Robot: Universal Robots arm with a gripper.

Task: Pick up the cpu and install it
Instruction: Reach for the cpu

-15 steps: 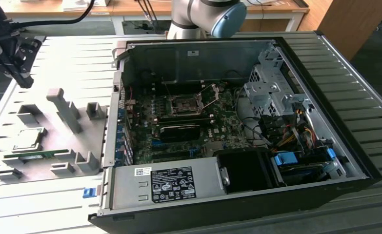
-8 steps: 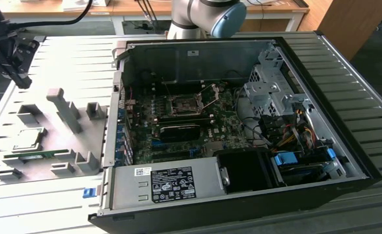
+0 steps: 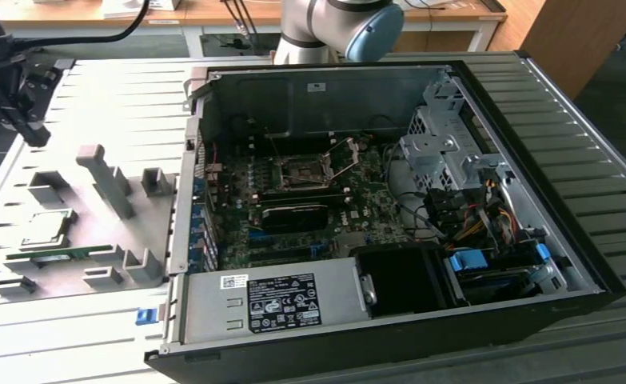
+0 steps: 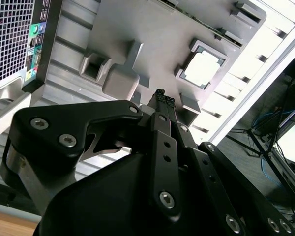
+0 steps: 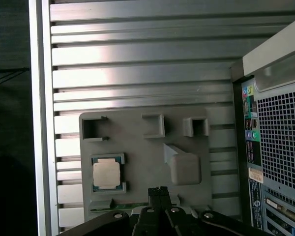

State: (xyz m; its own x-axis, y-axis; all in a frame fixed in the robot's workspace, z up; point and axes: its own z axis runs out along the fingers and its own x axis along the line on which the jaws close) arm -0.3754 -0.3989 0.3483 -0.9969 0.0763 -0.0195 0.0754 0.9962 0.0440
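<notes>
The cpu (image 5: 107, 173) lies squared in the grey tray's (image 5: 137, 132) corner nest, ready for pickup; the gripper (image 5: 159, 191) hovers near it, pinched closed and empty.

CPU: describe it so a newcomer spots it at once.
Start at the open computer case; on the exterior view's left of it lies a grey fixture plate. The cpu sits flat in a square pocket on the side away from the case. It is the only shiny silvery square there, unlike the long green memory stick beside it and the grey upright blocks.
</notes>
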